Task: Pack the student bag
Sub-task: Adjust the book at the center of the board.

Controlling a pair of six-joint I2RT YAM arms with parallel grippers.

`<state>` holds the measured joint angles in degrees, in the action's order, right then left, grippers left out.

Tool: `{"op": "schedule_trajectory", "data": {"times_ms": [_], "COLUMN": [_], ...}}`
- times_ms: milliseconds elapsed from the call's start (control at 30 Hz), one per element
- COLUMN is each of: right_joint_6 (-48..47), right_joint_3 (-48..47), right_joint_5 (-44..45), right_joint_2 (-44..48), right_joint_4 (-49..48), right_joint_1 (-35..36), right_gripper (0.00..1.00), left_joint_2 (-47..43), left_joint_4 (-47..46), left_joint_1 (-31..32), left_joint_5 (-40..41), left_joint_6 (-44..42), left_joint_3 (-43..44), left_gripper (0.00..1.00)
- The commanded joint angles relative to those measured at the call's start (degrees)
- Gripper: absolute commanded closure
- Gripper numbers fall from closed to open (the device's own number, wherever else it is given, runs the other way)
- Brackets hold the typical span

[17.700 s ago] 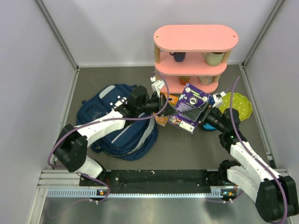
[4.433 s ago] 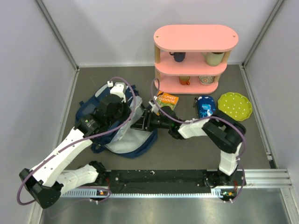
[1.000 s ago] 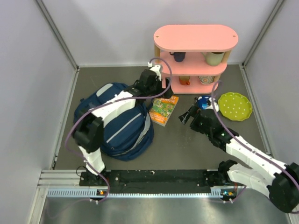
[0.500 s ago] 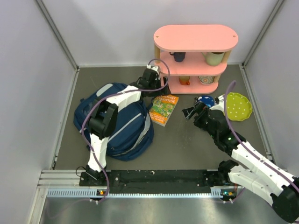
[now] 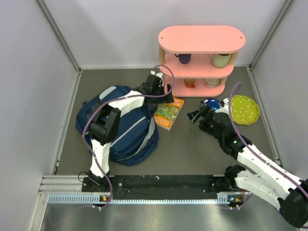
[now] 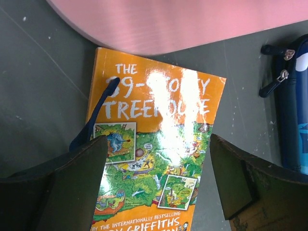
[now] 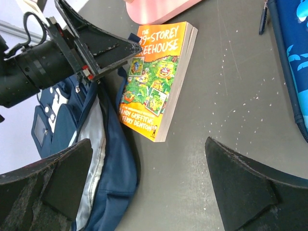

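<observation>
Overhead, your student bag [image 5: 118,125] lies on the desk [image 5: 192,154] just left of the orange book [image 5: 168,113]. From the left wrist, your left hand [image 6: 156,163] hangs over that book, fingers apart. From the right wrist, your right hand [image 7: 148,144] gapes wide, right of the book.

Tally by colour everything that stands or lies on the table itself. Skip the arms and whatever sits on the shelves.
Blue: 2, the student bag and the pencil case
Orange: 1, the book
Yellow-green: 1, the plate
Pink: 1, the shelf unit
Total: 5
</observation>
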<state>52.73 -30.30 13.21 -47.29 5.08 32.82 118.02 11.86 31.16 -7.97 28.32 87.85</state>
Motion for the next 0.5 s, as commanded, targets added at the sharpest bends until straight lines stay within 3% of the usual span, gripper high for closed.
{"op": "schedule_trajectory", "data": {"times_ms": [0, 467], "right_joint_6": [0.3, 0.3], "right_joint_3": [-0.6, -0.5], "right_joint_5": [-1.2, -4.9], "right_joint_2": [-1.5, -5.0], "right_joint_4": [-3.1, -4.7], "right_joint_1": [-0.7, -3.0], "right_gripper": [0.01, 0.01], "left_joint_2": [-2.2, 6.9], "left_joint_4": [-1.5, 9.1], "left_joint_1": [-0.2, -0.2], "left_joint_5": [-2.2, 7.4], "left_joint_6": [-1.9, -4.3], "left_joint_3": [2.5, 11.3], "left_gripper": [0.1, 0.1]}}
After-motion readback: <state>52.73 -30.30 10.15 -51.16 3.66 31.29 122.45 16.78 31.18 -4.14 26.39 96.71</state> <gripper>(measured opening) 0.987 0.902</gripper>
